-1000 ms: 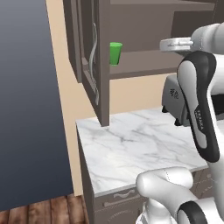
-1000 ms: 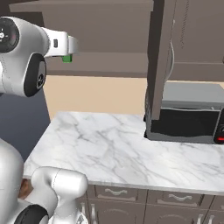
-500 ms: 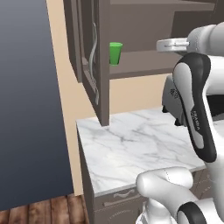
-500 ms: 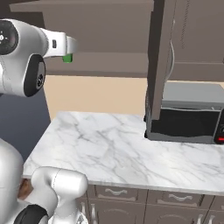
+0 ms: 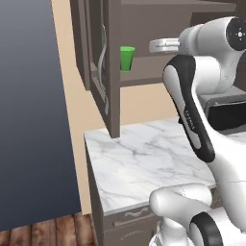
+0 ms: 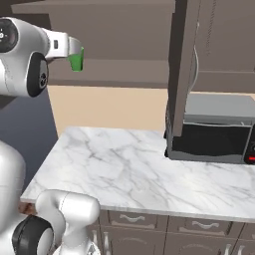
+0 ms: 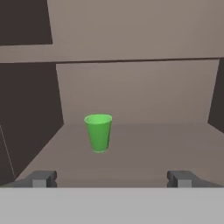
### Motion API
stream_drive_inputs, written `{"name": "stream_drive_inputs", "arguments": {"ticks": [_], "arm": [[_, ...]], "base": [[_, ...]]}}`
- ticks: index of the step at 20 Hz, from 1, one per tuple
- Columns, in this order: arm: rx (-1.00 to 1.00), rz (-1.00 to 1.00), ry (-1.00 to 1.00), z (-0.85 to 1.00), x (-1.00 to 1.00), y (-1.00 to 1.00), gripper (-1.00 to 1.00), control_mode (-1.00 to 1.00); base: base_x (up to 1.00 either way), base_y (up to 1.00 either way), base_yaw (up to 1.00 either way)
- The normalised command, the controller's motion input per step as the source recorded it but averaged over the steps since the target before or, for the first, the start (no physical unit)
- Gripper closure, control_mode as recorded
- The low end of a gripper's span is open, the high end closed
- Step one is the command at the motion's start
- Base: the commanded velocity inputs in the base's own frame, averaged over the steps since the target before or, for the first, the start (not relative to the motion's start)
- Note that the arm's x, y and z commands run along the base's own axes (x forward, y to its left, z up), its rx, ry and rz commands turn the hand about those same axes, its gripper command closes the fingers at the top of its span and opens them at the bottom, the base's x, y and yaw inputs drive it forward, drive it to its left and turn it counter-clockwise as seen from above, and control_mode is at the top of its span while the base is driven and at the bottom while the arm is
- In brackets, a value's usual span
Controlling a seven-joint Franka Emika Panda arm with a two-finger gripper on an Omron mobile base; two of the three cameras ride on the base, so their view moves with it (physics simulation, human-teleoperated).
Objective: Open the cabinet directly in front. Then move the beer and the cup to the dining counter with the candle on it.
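Simulated kitchen, marble worktop (image 6: 124, 169), wall cabinet (image 5: 108, 62), microwave (image 6: 214, 134), drawer fronts (image 6: 164, 224)

The cup (image 7: 99, 132) stands upright on the cabinet (image 5: 113, 62) shelf (doors swung open), above the worktop (image 6: 124, 169); microwave (image 6: 214, 132) at right.

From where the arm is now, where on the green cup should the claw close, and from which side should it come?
Probably around the middle of the green cup, coming straight in from the open cabinet front. It stands upright and alone on the shelf, tapering to its base. The open claw points slightly right of the cup, so shift toward it first.
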Motion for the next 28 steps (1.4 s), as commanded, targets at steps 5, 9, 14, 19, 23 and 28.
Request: {"name": "stream_drive_inputs", "arguments": {"ticks": [5, 9, 14, 19, 23, 28], "arm": [[0.0, 0.0, 0.04, 0.0, 0.58, 0.02, -1.0, -1.0], [0.0, 0.0, 0.07, 0.0, 0.57, 0.0, -1.0, -1.0], [0.0, 0.0, 0.03, 0.0, 0.41, 0.0, -1.0, -1.0], [0.0, 0.0, 0.0, -0.06, 0.34, 0.0, -1.0, -1.0], [0.0, 0.0, 0.0, -0.21, 0.26, 0.0, -1.0, -1.0], [0.0, 0.0, 0.0, -0.12, 0.19, 0.01, -1.0, -1.0]], "base": [[0.0, 0.0, 0.0], [0.0, 0.0, 0.0], [0.0, 0.0, 0.0], [0.0, 0.0, 0.0], [0.0, 0.0, 0.0], [0.0, 0.0, 0.0]]}}
